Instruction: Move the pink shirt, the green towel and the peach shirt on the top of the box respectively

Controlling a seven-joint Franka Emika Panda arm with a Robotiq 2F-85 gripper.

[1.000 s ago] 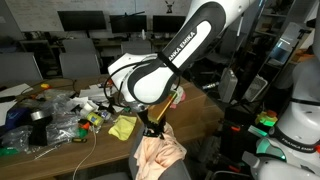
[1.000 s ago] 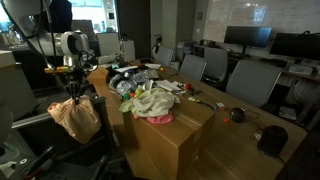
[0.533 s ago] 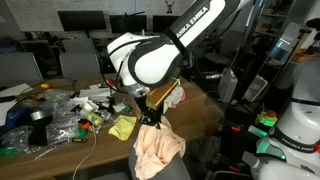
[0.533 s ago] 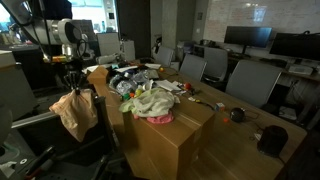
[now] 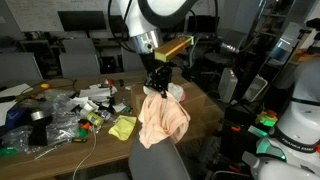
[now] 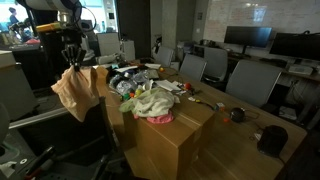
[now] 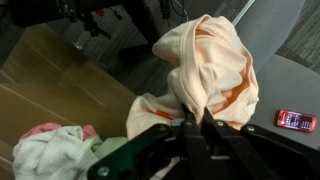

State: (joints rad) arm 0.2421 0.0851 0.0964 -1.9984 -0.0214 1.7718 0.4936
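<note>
Last garment: peach shirt point(image 5: 163, 120) aloft.
My gripper point(image 5: 157, 88) clamps it, dangling mid-frame; next I should carry it over the box point(image 6: 175, 140), above the pink shirt point(image 6: 160, 118) and green towel point(image 6: 150, 100), and let go.

The fingers point(image 6: 69, 62) point straight down and are pinched together on the top of the peach shirt point(image 6: 80, 92), which hangs bunched in the air directly beneath them. Lower and off to one side of the fingers stands the box point(image 6: 165, 150). On its top lies the green towel point(image 6: 150, 100) in a crumpled heap. The pink shirt point(image 6: 160, 118) shows under the towel's edge farthest from the fingers. Beyond the box, farther still from the fingers, a bench point(image 6: 255, 122) carries scattered small items.
</note>
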